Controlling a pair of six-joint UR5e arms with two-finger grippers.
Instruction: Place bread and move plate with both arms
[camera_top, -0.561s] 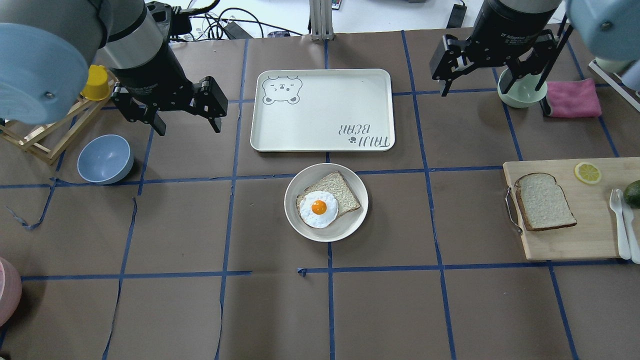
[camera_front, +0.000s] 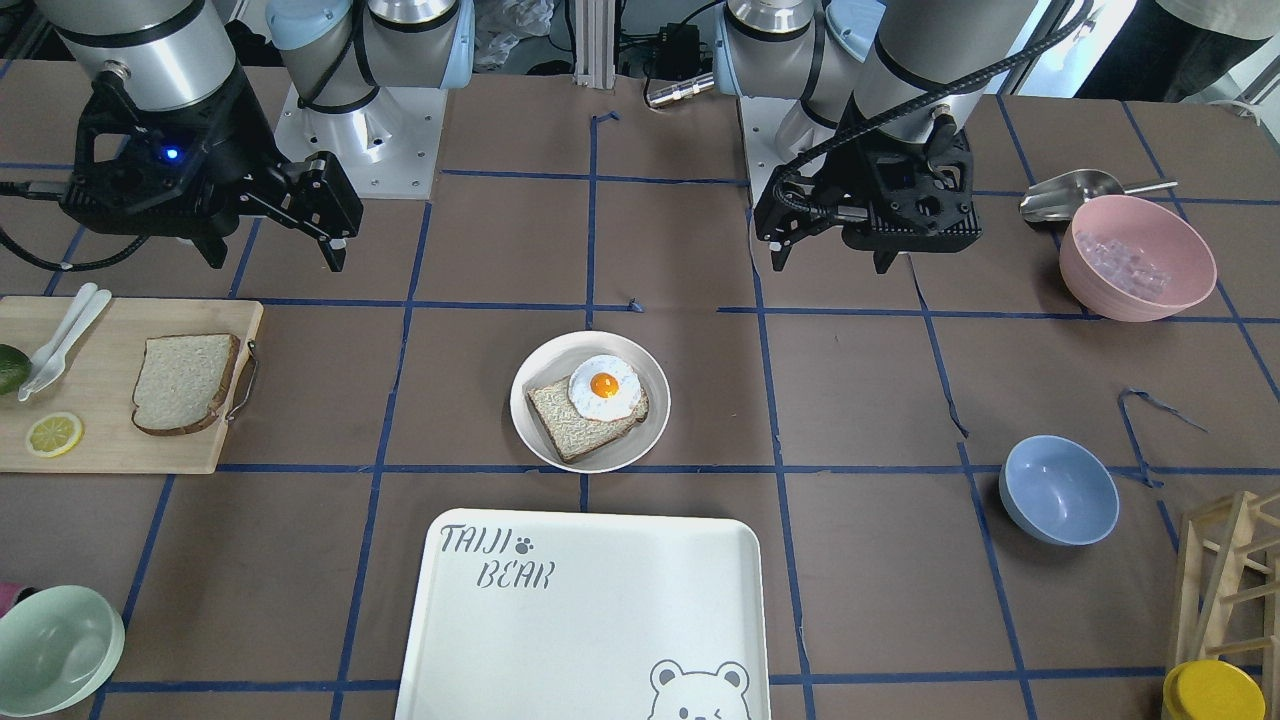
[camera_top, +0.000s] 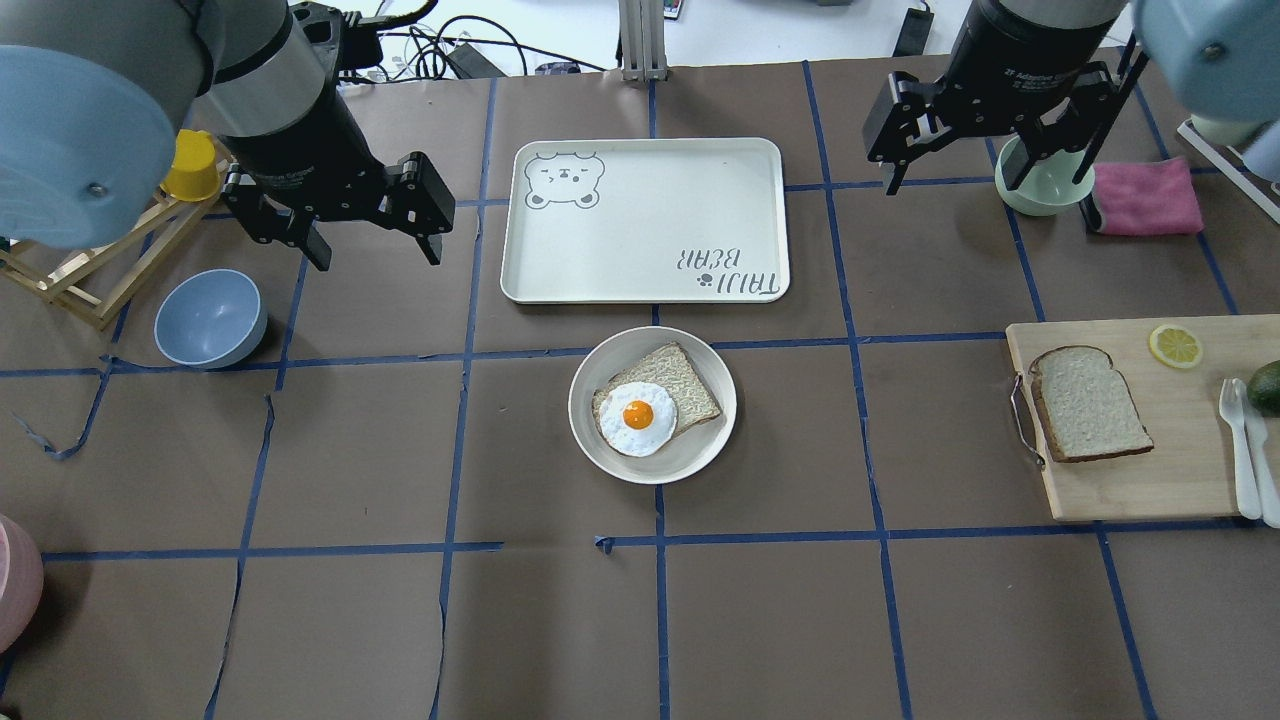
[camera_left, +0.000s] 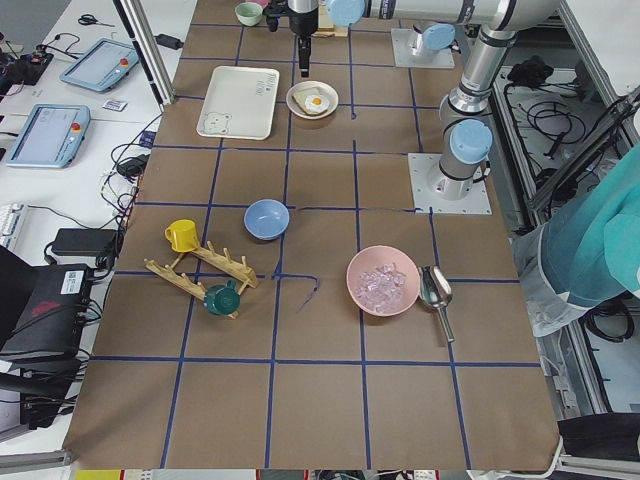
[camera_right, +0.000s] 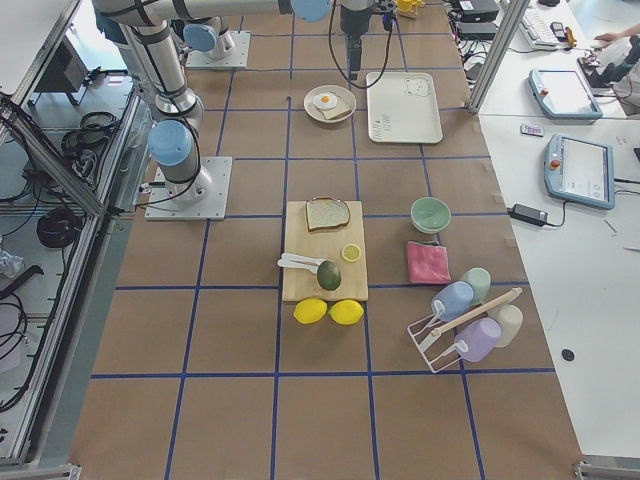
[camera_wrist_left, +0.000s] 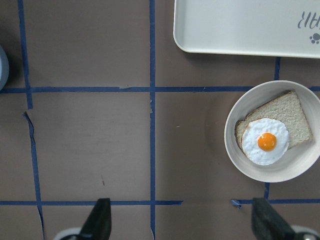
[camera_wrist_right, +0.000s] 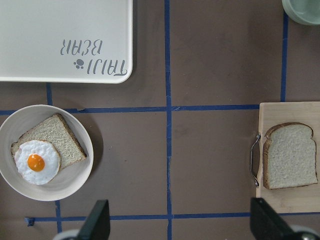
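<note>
The pale bread slice lies on a wooden cutting board at the right; it also shows in the right wrist view and the front view. The round white plate sits mid-table and holds a darker brown slice with a fried egg; the plate also shows in the front view and the left wrist view. My left gripper hangs open and empty, above the table left of the tray. My right gripper hangs open and empty at the far right, well above the board.
The white TAIJI BEAR tray lies just beyond the plate. A blue bowl, a wooden rack with a yellow cup stand left. A green bowl, a pink cloth, a lemon slice and white cutlery are right.
The right gripper has not moved. The left gripper, the bread and the plate have not moved.
</note>
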